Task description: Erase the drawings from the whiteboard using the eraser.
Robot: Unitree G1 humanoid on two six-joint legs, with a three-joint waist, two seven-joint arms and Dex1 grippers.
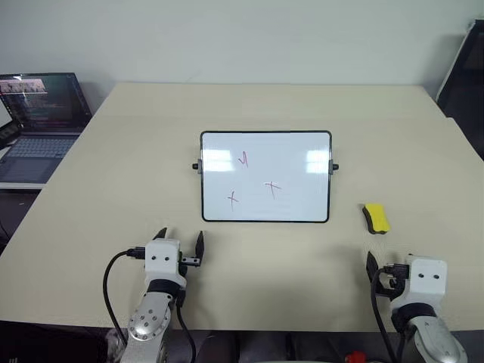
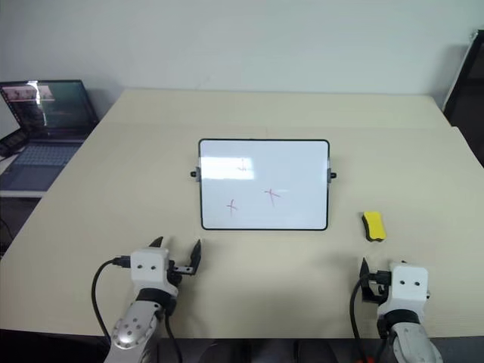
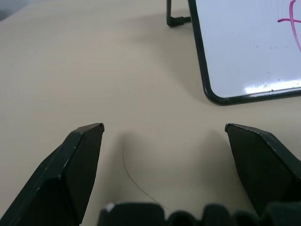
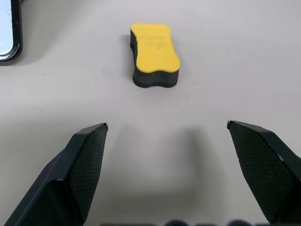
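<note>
The whiteboard (image 1: 299,198) stands in the middle of the beige table, black-framed with knobs on both short sides. The drawings are three small red marks: a tick (image 1: 243,159) and two crosses (image 1: 233,199) (image 1: 272,187). To the right of the board, apart from it, lies the yellow eraser (image 1: 376,218) with its black underside down. My left gripper (image 1: 180,240) hovers open near the board's near left corner, nothing between its fingers. My right gripper (image 4: 167,126) is open and empty, a short way in front of the eraser (image 4: 154,54), pointing at it.
An open laptop (image 1: 38,121) sits on a lower surface off the table's left side. A dark object (image 1: 465,76) stands beyond the far right corner. Bare tabletop (image 1: 151,128) surrounds the board, and the table's near edge runs just under both wrists.
</note>
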